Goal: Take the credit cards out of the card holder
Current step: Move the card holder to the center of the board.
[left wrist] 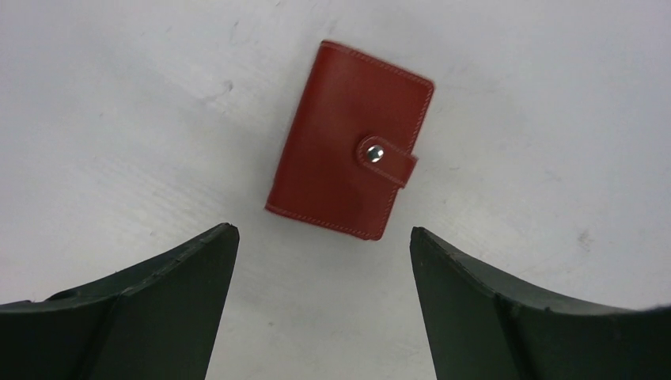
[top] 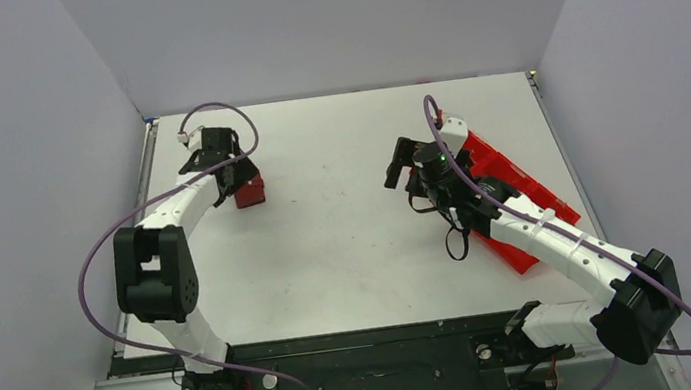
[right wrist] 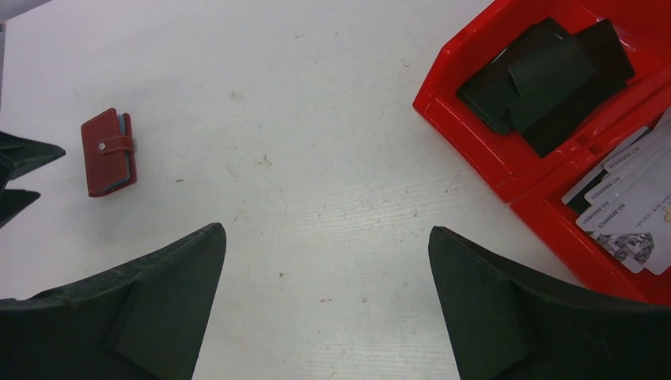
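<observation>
The left pincer (left wrist: pixel 322 236) stands wide open with nothing in it; its two dark fingers (left wrist: pixel 170 293) point down at the table (left wrist: pixel 119 119), and the card holder (left wrist: pixel 348 150) lies flat just beyond the tips, in line with the gap between them and not touching either one; the holder is dark red, folded closed, its strap snapped down on a silver stud (left wrist: pixel 375 152), and it sits a little askew to the fingers. From above, that left pincer (top: pixel 236 172) hangs right over the holder (top: pixel 249 191) at the far left of the table (top: pixel 348 245); behind it the forearm slants back to a black elbow (top: pixel 155 273) raised on the left, and the upper arm drops to its base at the near edge.

The right pincer (right wrist: pixel 326 233) is likewise spread wide and holds nothing; bare table lies under it. From its wrist the holder (right wrist: pixel 108 153) shows well off to the left, with a pale blue-grey sliver (right wrist: pixel 124 121) along its open side; whether that is a card I cannot tell. Just to its right is the red tray (right wrist: pixel 475 146), black cards (right wrist: pixel 546 79) in one compartment, white printed ones (right wrist: pixel 625 210) in the next. Seen from above, the right pincer (top: pixel 401 162) hovers near mid-table beside the tray (top: pixel 521 177); its forearm runs slantwise over the tray to an elbow at the near right.
</observation>
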`<state>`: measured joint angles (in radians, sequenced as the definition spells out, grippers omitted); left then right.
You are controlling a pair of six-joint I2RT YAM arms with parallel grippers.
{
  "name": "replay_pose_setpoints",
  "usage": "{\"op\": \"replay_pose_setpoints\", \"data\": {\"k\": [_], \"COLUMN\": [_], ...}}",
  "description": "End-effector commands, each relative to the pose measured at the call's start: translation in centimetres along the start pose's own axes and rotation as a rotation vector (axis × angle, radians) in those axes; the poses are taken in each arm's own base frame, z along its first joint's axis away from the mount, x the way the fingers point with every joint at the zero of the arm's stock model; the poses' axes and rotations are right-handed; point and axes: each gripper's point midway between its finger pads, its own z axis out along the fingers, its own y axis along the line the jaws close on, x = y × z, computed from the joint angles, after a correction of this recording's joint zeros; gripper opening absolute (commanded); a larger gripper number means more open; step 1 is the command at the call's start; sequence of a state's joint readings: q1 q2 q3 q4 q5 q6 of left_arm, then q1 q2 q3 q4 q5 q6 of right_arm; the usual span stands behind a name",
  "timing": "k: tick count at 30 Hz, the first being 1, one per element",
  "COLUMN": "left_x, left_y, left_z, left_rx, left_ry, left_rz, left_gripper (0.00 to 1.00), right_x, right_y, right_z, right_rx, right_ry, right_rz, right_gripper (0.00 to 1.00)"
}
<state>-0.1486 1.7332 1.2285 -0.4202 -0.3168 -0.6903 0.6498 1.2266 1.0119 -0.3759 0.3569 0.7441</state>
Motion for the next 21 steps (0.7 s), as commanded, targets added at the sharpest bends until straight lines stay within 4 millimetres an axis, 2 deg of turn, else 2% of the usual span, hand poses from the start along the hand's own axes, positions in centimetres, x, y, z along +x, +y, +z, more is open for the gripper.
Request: {"op": "replay_pose_setpoints", "data": {"k": [1, 2, 3, 4, 5, 10, 15, 21], "left_x": [-4.6, -4.0, -4.5, -3.9, -4.3, -2.8, -1.7, -0.5], "left_y": [-5.2, -5.4, -5.7, -5.8, -6.0, -5.7, -5.6, -5.3], "left_z": [0.5, 1.4, 1.4, 2.3, 2.3, 5.0, 6.3, 6.9], "left_rx": [0.119, 0.106, 0.093, 0.075, 0.058, -0.032, -0.041, -0.047], "left_ry": [-0.096, -0.083, -0.097, -0.083, -0.090, -0.043, -0.013, 0.022], "left_rz": [0.014, 0.029, 0.033, 0.047, 0.050, 0.079, 0.080, 0.074], "left_gripper": [0.77, 0.75, 0.72, 0.71, 0.68, 0.57, 0.50, 0.44], "right_x": [-0.7, -0.7, -0.8, -0.8, -0.8, -0.5, 0.1, 0.9], "right_y": [0.7, 0.8, 0.8, 0.7, 0.6, 0.3, -0.5, -0.9], "right_z": [-0.4, -0.4, -0.5, -0.5, -0.5, -0.8, -0.6, -0.3], "right_rx": [-0.027, -0.026, -0.024, -0.022, -0.019, -0.012, 0.006, 0.019], "right_ry": [-0.013, -0.013, -0.011, -0.012, -0.009, -0.004, 0.007, 0.025], "right_rz": [0.002, 0.004, 0.006, 0.007, 0.008, 0.010, 0.014, 0.012], "right_gripper": [0.95, 0.94, 0.94, 0.94, 0.94, 0.93, 0.93, 0.93]}}
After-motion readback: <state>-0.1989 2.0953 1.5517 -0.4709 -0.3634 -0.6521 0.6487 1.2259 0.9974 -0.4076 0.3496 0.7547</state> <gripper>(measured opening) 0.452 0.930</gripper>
